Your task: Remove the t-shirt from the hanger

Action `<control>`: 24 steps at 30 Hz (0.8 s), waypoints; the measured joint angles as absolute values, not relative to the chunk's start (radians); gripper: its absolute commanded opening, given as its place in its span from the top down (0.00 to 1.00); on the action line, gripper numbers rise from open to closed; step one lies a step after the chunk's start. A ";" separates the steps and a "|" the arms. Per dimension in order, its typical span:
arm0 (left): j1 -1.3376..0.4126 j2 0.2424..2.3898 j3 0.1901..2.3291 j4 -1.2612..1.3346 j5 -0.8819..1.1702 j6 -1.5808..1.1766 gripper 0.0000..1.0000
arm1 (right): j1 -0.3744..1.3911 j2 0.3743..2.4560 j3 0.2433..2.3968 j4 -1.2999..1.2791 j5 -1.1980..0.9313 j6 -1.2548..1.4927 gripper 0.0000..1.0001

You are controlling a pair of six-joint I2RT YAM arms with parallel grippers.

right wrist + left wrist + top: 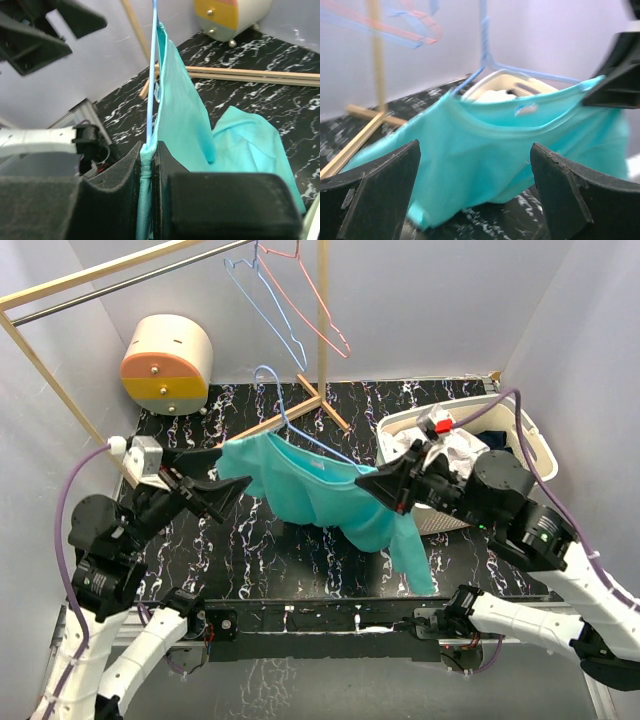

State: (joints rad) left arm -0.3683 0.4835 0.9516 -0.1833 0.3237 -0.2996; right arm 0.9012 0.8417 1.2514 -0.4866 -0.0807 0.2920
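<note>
- The shirt is carried on the blue hanger above the counter, between the two arms. One sleeve is draped toward the near edge; contact with the counter cannot be judged.
- The right end effector is clamped on the hanger's right end, with shirt fabric pinched in. The left end effector is spread wide just beside the left shoulder, with nothing gripped.
- Bare counter is seen under and in front of the shirt. Room is bounded on the right by the basket, and at the back by the wooden rack and a round drawer unit.
- Left wrist view only: the collar and neck label are framed between the parted fingers.
- Right wrist view only: the shut fingers are shown, with the hanger wire seen edge-on running away from them.
</note>
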 measured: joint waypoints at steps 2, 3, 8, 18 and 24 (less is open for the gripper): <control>-0.368 0.559 1.022 -0.126 0.467 -0.312 0.12 | 0.901 0.804 1.246 -0.520 -0.133 0.306 0.92; -0.368 0.588 1.043 -0.102 0.526 -0.319 0.12 | 0.901 0.788 1.246 -0.529 -0.159 0.313 0.92; -0.368 0.727 1.078 0.075 0.834 -0.432 0.12 | 0.901 0.735 1.246 -0.559 -0.266 0.327 0.92; -0.368 0.823 1.065 0.366 1.071 -0.674 0.16 | 0.901 0.703 1.225 -0.574 -0.378 0.338 0.92; -0.368 0.871 1.048 0.591 1.132 -0.854 0.29 | 0.901 0.706 1.186 -0.574 -0.397 0.340 0.92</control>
State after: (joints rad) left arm -0.3683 0.8707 1.0477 0.5915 1.1316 -0.8539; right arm 0.9012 0.7059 1.1862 -0.5735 -0.3969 0.3401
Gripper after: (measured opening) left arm 0.780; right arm 0.112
